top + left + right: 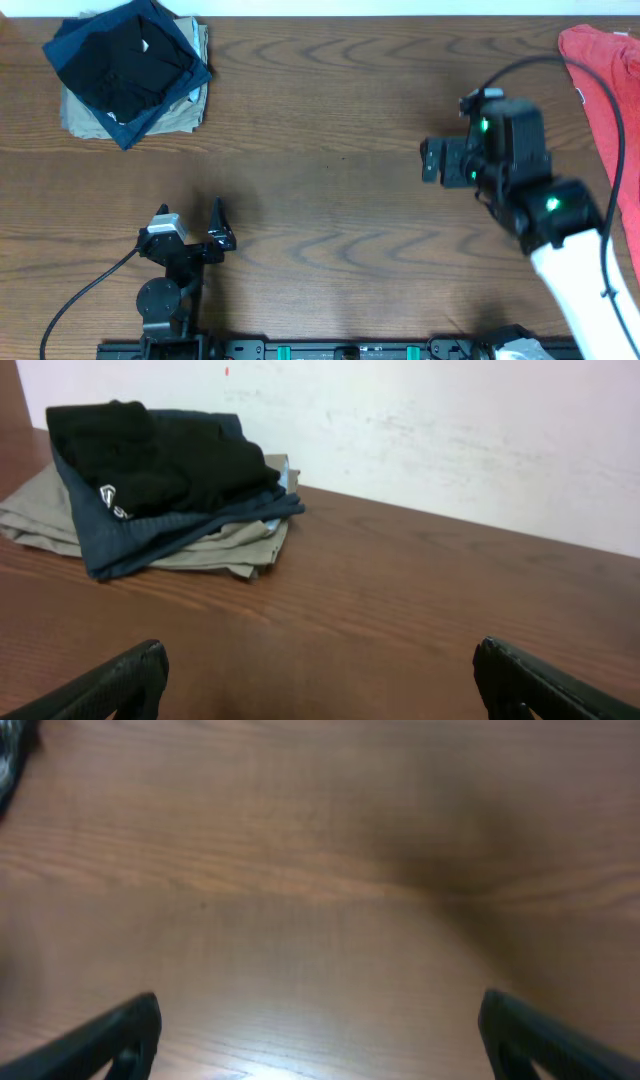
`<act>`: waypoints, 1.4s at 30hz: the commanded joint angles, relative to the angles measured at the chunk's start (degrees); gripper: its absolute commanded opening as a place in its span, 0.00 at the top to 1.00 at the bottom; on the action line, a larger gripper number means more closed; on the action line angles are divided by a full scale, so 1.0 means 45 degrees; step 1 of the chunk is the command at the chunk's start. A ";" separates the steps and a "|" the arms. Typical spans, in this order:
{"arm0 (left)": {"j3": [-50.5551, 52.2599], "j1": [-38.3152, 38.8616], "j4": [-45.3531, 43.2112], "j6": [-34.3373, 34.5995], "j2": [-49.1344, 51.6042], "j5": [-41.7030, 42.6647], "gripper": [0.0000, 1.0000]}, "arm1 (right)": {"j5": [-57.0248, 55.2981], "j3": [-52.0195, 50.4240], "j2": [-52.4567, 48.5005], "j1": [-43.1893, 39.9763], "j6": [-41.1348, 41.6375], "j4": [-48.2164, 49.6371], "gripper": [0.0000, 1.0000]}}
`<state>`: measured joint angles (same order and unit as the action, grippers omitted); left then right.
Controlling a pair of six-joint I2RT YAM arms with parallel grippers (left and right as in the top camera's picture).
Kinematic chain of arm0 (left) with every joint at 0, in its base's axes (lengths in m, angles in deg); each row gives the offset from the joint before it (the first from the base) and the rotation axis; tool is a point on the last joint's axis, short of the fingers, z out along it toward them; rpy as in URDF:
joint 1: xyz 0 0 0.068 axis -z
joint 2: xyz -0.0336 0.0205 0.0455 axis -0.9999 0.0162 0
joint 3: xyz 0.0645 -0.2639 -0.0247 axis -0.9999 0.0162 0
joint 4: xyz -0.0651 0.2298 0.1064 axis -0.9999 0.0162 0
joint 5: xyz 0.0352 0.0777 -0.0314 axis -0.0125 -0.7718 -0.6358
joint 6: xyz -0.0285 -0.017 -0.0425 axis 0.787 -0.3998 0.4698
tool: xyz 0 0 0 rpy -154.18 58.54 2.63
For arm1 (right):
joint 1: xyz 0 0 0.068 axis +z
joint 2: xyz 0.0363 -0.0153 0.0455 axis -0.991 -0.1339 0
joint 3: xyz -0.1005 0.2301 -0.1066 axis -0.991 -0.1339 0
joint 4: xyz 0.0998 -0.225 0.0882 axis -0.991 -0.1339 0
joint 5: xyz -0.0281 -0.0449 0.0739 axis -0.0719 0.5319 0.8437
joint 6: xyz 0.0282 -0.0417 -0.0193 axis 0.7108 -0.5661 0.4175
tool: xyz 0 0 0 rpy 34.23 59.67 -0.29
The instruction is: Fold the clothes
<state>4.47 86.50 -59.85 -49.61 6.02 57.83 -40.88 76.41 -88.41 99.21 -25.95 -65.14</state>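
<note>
At far-left bench point(330, 120) corner I log the black T-shirt point(130, 65) folded atop a stack point(90, 120), skewed diamond-wise, no clear long axis. Left end effector point(190, 215) drawn back, right end effector point(428, 160) outstretched; both gape empty.

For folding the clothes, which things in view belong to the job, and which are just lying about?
Job: black soft-fabric T-shirt, lying on top.
Lying about: navy blue folded garment under it; beige folded garment under that; crumpled red garment on the right.
</note>
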 commanded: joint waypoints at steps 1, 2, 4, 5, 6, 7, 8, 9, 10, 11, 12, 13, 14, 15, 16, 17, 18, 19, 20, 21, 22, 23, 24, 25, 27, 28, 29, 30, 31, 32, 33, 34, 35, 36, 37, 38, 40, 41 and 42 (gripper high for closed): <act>0.0248 -0.0058 0.0384 0.0117 -0.0092 -0.0005 0.02 | 0.0816 -0.2841 0.1763 0.0155 -0.0194 0.1783 0.01; 0.0248 -0.0058 0.0379 0.0117 -0.0092 -0.0005 0.02 | 0.1195 -0.3769 0.2375 0.0146 -0.0393 0.2628 0.01; 0.0248 -0.0058 0.0379 0.0117 -0.0092 -0.0005 0.02 | 0.1797 -0.5741 0.3861 0.0126 -0.0777 0.4347 0.01; 0.0248 -0.0058 0.0384 0.0117 -0.0092 -0.0005 0.02 | 0.1899 -0.6387 0.4454 0.0112 -0.0835 0.4823 0.01; 0.0248 -0.0058 0.0384 0.0117 -0.0092 -0.0005 0.02 | 0.1982 -0.7208 0.5328 0.0058 -0.0855 0.5357 0.01; 0.0248 -0.0058 0.0384 0.0117 -0.0092 -0.0005 0.02 | 0.2016 -0.7844 0.6110 -0.0019 -0.0855 0.5717 0.01; 0.0248 -0.0058 0.0384 0.0117 -0.0092 -0.0005 0.02 | 0.2016 -0.8403 0.6873 -0.0126 -0.0855 0.5950 0.01; 0.0248 -0.0058 0.0384 0.0117 -0.0092 -0.0005 0.02 | 0.2040 -0.8961 0.7762 -0.0301 -0.0855 0.6042 0.01; 0.0248 -0.0058 0.0379 0.0117 -0.0092 -0.0005 0.02 | 0.2103 -0.9364 0.8480 -0.0486 -0.0860 0.6033 0.01; 0.0248 -0.0058 0.0379 0.0117 -0.0092 -0.0005 0.02 | 0.2234 -0.9719 0.9156 -0.0695 -0.0860 0.6028 0.01; 0.0248 -0.0058 0.0384 0.0117 -0.0092 -0.0005 0.02 | 0.2448 -1.0098 0.9860 -0.0967 -0.0865 0.6028 0.01; 0.0248 -0.0058 0.0379 0.0117 -0.0092 -0.0005 0.02 | 0.2667 -1.0399 1.0423 -0.1219 -0.0869 0.6033 0.01; 0.0248 -0.0058 0.0379 0.0117 -0.0092 -0.0005 0.02 | 0.2905 -1.0676 1.0924 -0.1472 -0.0913 0.6028 0.01; 0.0248 -0.0058 0.0379 0.0117 -0.0092 -0.0005 0.02 | 0.3293 -1.0987 1.1482 -0.1778 -0.1083 0.6033 0.01; 0.0248 -0.0058 0.0379 0.0117 -0.0092 -0.0005 0.02 | 0.3560 -1.1152 1.1788 -0.1948 -0.1253 0.6037 0.01; 0.0248 -0.0058 0.0384 0.0117 -0.0092 -0.0005 0.02 | 0.3857 -1.1351 1.2128 -0.2137 -0.1481 0.6042 0.01; 0.0248 -0.0058 0.0384 0.0117 -0.0092 -0.0005 0.02 | 0.4065 -1.1511 1.2400 -0.2278 -0.1685 0.6042 0.01; 0.0248 -0.0058 0.0384 0.0117 -0.0092 -0.0005 0.02 | 0.4201 -1.1691 1.2701 -0.2419 -0.1909 0.6042 0.01; 0.0248 -0.0058 0.0384 0.0117 -0.0092 -0.0005 0.02 | 0.4206 -1.1827 1.2930 -0.2521 -0.2011 0.6042 0.01; 0.0248 -0.0058 0.0379 0.0117 -0.0092 -0.0005 0.02 | 0.4201 -1.1963 1.3158 -0.2608 -0.2006 0.6047 0.01; 0.0248 -0.0058 0.0384 0.0117 -0.0092 -0.0005 0.02 | 0.4192 -1.2118 1.3406 -0.2696 -0.2011 0.6076 0.01; 0.0248 -0.0058 0.0379 0.0117 -0.0092 -0.0005 0.02 | 0.4192 -1.2254 1.3610 -0.2754 -0.2006 0.6144 0.01; 0.0248 -0.0058 0.0384 0.0117 -0.0092 -0.0005 0.02 | 0.4187 -1.2386 1.3799 -0.2773 -0.2006 0.6251 0.01; 0.0248 -0.0058 0.0384 0.0117 -0.0092 -0.0005 0.02 | 0.4163 -1.2400 1.3974 -0.2778 -0.2069 0.6329 0.01; 0.0248 -0.0058 0.0379 0.0117 -0.0092 -0.0005 0.02 | 0.4153 -1.2410 1.4275 -0.2778 -0.2249 0.6368 0.01; 0.0248 -0.0058 0.0384 0.0117 -0.0092 -0.0005 0.02 | 0.4143 -1.2410 1.4299 -0.2778 -0.2404 0.6499 0.01; 0.0248 -0.0058 0.0379 0.0117 -0.0092 -0.0005 0.02 | 0.4138 -1.2420 1.4294 -0.2788 -0.2701 0.6620 0.01; 0.0248 -0.0058 0.0379 0.0117 -0.0092 -0.0005 0.02 | 0.4133 -1.2439 1.4294 -0.2793 -0.2997 0.6688 0.01; 0.0248 -0.0058 0.0384 0.0117 -0.0092 -0.0005 0.02 | 0.3997 -1.2478 1.4294 -0.2803 -0.3366 0.6781 0.01; 0.0248 -0.0058 0.0384 0.0117 -0.0092 -0.0005 0.02 | 0.3813 -1.2531 1.4294 -0.2803 -0.3580 0.6912 0.01; 0.0248 -0.0058 0.0384 0.0117 -0.0092 -0.0005 0.02 | 0.3449 -1.2594 1.4294 -0.2803 -0.3721 0.7091 0.01; 0.0248 -0.0058 0.0384 0.0117 -0.0092 -0.0005 0.02 | 0.3045 -1.2677 1.4294 -0.2803 -0.3721 0.7325 0.01; 0.0248 -0.0058 0.0379 0.0117 -0.0092 -0.0005 0.02 | 0.2574 -1.2779 1.4294 -0.2803 -0.3721 0.7611 0.01; 0.0248 -0.0058 0.0379 0.0117 -0.0092 -0.0005 0.02 | 0.2234 -1.2881 1.4294 -0.2803 -0.3721 0.7844 0.01; 0.0248 -0.0058 0.0379 0.0117 -0.0092 -0.0005 0.02 | 0.1914 -1.2993 1.4294 -0.2803 -0.3721 0.8048 0.01; 0.0248 -0.0058 0.0384 0.0117 -0.0092 -0.0005 0.02 | 0.1603 -1.3124 1.4294 -0.2803 -0.3725 0.8184 0.01; 0.0248 -0.0058 0.0379 0.0117 -0.0092 -0.0005 0.02 | 0.0835 -1.3109 1.4294 -0.2798 -0.3725 0.7815 0.01; 0.0248 -0.0058 0.0384 0.0117 -0.0092 -0.0005 0.02 | 0.0695 -1.3109 1.4294 -0.2803 -0.3886 0.7815 0.01; 0.0248 -0.0058 0.0384 0.0117 -0.0092 -0.0005 0.02 | 0.0651 -1.3109 1.4294 -0.2803 -0.4153 0.7810 0.01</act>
<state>4.47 86.50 -59.83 -49.61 6.00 57.63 -32.90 17.84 -24.45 87.52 -41.71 -29.88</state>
